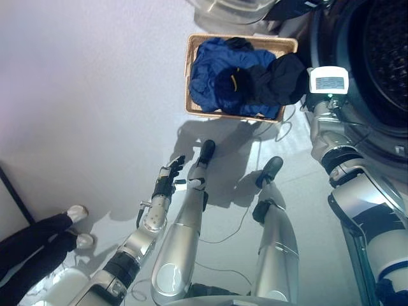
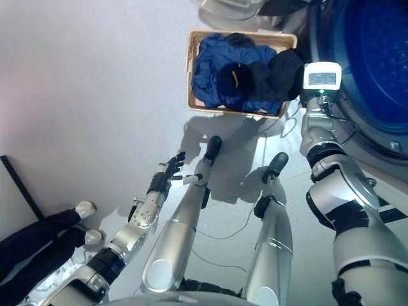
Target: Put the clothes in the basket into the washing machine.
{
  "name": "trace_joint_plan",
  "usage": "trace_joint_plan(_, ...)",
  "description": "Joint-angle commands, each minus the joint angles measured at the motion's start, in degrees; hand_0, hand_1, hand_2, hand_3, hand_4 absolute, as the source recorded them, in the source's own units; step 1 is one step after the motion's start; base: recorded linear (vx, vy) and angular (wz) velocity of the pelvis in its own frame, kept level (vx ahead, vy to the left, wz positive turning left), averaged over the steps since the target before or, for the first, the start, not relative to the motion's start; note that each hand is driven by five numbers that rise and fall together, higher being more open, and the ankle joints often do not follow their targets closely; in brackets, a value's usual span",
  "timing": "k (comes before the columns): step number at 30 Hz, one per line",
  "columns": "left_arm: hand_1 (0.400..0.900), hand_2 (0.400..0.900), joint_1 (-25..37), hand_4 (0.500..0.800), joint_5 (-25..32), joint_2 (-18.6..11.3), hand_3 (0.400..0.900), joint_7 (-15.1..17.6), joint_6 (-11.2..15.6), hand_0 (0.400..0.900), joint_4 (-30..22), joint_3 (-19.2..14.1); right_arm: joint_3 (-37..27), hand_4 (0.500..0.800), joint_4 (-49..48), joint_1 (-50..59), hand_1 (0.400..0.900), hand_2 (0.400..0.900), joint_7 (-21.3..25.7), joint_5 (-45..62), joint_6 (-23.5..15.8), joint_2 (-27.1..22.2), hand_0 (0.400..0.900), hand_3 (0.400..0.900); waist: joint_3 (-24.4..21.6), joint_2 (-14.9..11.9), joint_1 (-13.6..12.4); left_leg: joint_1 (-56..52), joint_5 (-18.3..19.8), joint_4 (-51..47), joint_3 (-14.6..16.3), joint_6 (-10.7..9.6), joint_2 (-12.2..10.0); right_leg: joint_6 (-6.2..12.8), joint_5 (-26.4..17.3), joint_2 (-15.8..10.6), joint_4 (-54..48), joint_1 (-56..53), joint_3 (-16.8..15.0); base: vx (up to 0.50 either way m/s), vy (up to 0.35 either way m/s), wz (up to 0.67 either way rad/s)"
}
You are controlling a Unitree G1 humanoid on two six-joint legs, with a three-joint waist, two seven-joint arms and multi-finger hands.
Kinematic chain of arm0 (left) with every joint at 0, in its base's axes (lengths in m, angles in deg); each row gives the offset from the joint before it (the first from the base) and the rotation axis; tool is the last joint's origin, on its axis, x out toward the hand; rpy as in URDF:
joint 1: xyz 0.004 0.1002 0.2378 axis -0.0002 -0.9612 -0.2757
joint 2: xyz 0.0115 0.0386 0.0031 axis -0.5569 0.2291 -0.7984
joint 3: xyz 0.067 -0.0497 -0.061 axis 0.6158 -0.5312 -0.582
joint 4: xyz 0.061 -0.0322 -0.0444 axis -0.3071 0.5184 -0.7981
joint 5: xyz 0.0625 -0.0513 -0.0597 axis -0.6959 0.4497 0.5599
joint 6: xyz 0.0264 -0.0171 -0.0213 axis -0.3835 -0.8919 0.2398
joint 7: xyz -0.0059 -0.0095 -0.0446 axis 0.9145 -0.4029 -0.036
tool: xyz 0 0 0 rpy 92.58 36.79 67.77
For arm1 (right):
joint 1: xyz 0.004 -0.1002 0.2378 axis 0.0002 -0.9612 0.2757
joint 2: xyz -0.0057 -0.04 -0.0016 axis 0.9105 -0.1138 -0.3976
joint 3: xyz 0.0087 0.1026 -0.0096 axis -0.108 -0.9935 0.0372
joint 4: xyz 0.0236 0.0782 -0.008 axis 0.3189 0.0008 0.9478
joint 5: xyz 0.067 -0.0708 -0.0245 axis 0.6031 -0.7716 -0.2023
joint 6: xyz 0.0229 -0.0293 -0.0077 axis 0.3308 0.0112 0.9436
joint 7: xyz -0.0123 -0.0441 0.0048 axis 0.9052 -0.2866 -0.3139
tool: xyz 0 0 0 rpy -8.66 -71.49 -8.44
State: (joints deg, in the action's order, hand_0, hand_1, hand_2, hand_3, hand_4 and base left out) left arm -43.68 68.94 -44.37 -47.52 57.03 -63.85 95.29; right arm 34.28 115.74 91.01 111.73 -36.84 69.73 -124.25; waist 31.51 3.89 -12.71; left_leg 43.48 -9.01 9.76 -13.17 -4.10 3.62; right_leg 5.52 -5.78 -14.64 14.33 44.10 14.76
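Observation:
A wicker basket [image 1: 189,76] stands on the floor ahead, filled with blue clothes [image 1: 213,67] and a black garment [image 1: 280,80]. The washing machine's open drum [image 1: 382,57] is at the right, next to the basket. My right arm reaches forward to the basket's right end; my right hand [image 1: 303,94] is at the black garment, and its fingers are lost against the dark cloth. My left hand [image 1: 167,180] hangs low at the left, well short of the basket, fingers relaxed and empty.
A person's dark-trousered legs with white shoes [image 1: 78,213] stand at the lower left. The washing machine's open clear door shows beyond the basket at the top edge. Pale floor lies to the left of the basket.

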Motion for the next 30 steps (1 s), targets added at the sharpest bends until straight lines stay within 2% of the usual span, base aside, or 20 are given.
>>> trace_joint_plan(1,0.900,0.900,-2.46,0.800,0.48,-1.81,0.900,1.27,1.61,0.900,-5.70,2.08,4.42,0.800,-0.66,6.67,0.900,0.900,4.65,-1.57,1.62,-7.92,0.900,0.900,-1.71,5.31,-1.08,1.83,5.87,2.31,1.43,2.85,3.67,2.23,6.45,-0.08,6.49,2.53,-1.52,0.02,0.030,0.10)
trace_joint_plan(12,0.900,0.900,0.01,0.800,0.38,-1.41,0.900,2.35,1.99,0.900,-8.10,4.16,4.06,0.800,-1.12,11.00,0.900,0.900,8.28,1.49,2.30,-10.08,0.900,0.900,-1.71,8.47,-2.43,8.24,6.18,4.39,1.78,3.35,5.86,2.55,7.44,-2.44,10.93,10.00,-2.65,0.01,0.035,0.07)
trace_joint_plan(19,0.900,0.900,0.82,0.800,0.58,-0.77,0.900,2.79,2.54,0.900,-9.37,4.19,3.28,0.800,-0.61,10.02,0.900,0.900,7.20,2.23,1.84,-9.88,0.900,0.900,-1.71,9.89,-2.67,11.48,5.84,5.06,2.02,3.27,6.59,2.58,7.69,-3.30,12.39,13.38,-3.30,-0.01,0.025,0.06)
trace_joint_plan(20,0.900,0.900,0.78,0.800,0.59,-0.68,0.900,2.89,2.54,0.900,-9.55,4.09,3.10,0.724,-0.29,9.70,0.773,0.773,6.99,2.17,1.85,-9.62,0.773,0.773,-1.71,9.94,-2.67,11.85,5.81,5.19,2.03,3.24,6.62,2.59,7.68,-3.42,12.45,13.58,-3.19,-0.01,0.008,0.04)
trace_joint_plan(22,0.900,0.900,0.50,0.800,0.65,-0.61,0.900,3.06,2.69,0.900,-9.84,4.24,2.64,0.687,0.02,9.16,0.712,0.712,6.90,2.49,1.89,-9.25,0.712,0.712,-1.71,10.17,-2.61,12.27,5.71,5.19,1.96,3.18,6.77,2.63,7.59,-3.55,12.61,14.13,-3.47,0.00,0.000,0.00)
trace_joint_plan(25,0.900,0.900,0.56,0.800,0.41,-0.72,0.900,3.22,2.73,0.900,-10.17,4.33,2.23,0.500,0.46,8.32,0.400,0.400,6.80,2.37,2.09,-8.93,0.400,0.400,-1.71,10.65,-2.61,12.79,5.62,5.27,1.95,3.10,6.96,2.61,7.64,-3.73,12.83,14.70,-3.58,-0.01,0.008,0.04)
trace_joint_plan(30,0.900,0.900,0.94,0.800,-0.17,-0.52,0.900,3.47,2.78,0.900,-10.00,5.06,1.04,0.500,0.72,7.58,0.400,0.400,8.99,2.61,2.87,-8.47,0.400,0.400,-1.71,11.29,-2.56,13.21,5.32,5.08,2.15,2.86,7.09,2.64,7.49,-3.86,12.60,14.93,-3.70,-0.01,0.001,0.03)
